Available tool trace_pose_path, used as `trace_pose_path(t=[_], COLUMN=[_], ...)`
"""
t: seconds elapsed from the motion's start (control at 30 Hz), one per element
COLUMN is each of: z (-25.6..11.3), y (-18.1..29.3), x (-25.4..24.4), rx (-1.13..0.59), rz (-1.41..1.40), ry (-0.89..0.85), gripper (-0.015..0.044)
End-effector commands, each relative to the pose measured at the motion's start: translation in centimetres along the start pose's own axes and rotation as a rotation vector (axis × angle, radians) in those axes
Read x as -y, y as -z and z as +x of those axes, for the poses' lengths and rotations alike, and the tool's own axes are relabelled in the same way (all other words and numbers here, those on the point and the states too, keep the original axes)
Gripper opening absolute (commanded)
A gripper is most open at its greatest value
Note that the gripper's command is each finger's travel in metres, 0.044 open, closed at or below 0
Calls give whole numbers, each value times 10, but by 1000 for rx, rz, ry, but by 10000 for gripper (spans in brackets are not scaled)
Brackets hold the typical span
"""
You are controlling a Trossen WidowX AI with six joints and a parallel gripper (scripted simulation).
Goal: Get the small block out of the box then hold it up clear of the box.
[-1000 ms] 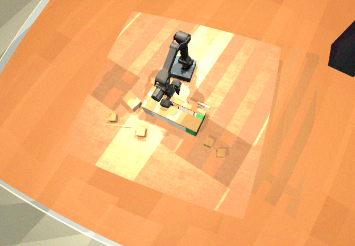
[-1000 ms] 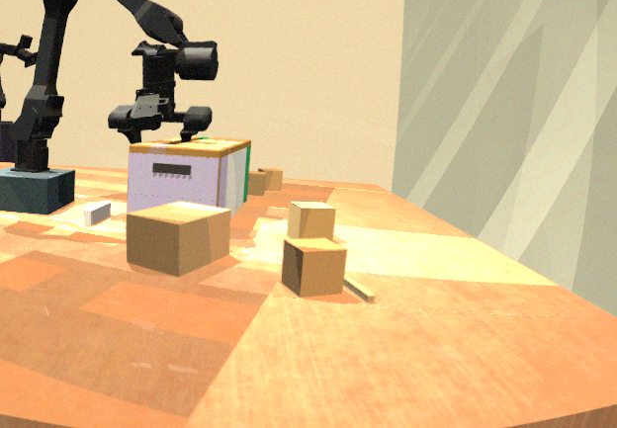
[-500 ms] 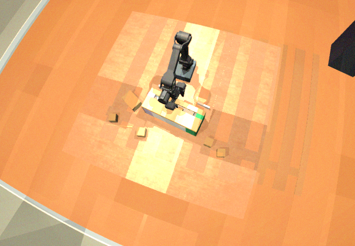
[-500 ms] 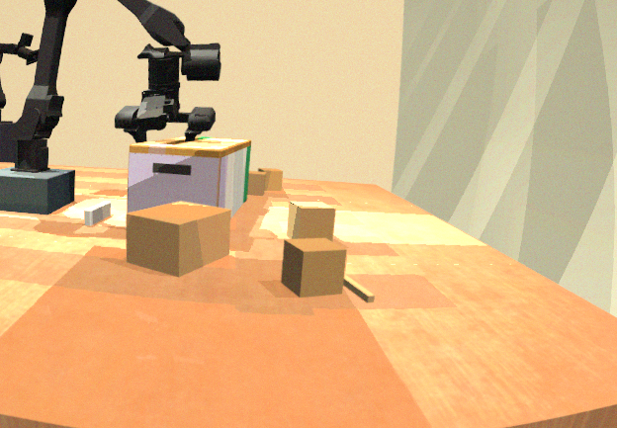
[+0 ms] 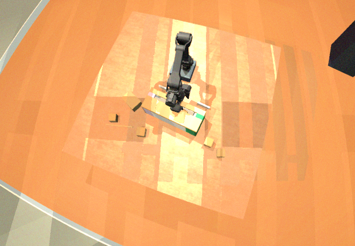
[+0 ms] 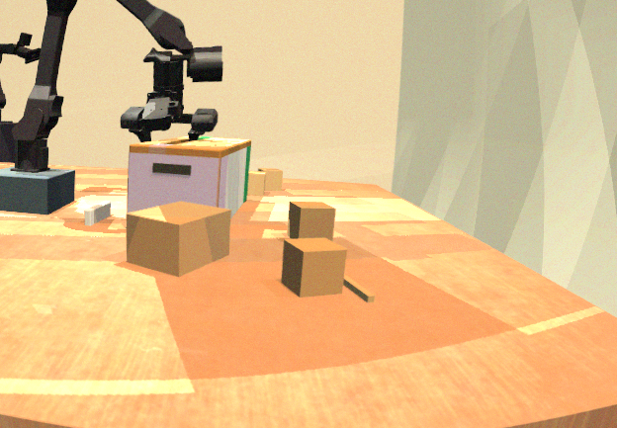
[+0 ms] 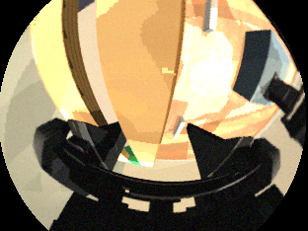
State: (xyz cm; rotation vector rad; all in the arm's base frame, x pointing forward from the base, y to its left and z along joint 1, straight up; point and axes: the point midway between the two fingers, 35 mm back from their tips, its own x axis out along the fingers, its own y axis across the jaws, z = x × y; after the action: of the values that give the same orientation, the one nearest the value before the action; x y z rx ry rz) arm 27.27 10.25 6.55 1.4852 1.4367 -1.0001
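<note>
The box (image 5: 160,108) (image 6: 174,189) (image 7: 140,74) stands upright, with a green end on the right and a lilac end on the left in the top view. A long slot (image 7: 81,64) runs along its top. My gripper (image 5: 181,100) (image 6: 169,138) (image 7: 161,122) is open and points down at the box's top. One finger is at the slot, the other at the box's rear side. In the exterior view both fingertips are cut off by the box's top; how deep they reach, and whether they touch it, I cannot tell. The small block on the shelf is not visible.
A large brown block (image 5: 132,101) (image 6: 179,239) lies off the lilac end. Small cubes (image 5: 112,117) (image 6: 313,266) and a thin stick (image 5: 119,125) (image 6: 358,289) lie nearby; two cubes are off the green end. White bars (image 5: 203,105) (image 6: 98,213) lie behind the box, near the arm's base.
</note>
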Motion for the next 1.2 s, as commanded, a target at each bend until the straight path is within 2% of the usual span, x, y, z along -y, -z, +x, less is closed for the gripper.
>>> trace_pose_path(t=[0.0, 0.43, 1.17], z=[3, -1, 3], y=[9, -1, 10], x=[-2, -1, -1], rx=[1, 2, 1], rz=[3, 3, 3], ry=[-5, -5, -5], gripper=[400, 400, 400])
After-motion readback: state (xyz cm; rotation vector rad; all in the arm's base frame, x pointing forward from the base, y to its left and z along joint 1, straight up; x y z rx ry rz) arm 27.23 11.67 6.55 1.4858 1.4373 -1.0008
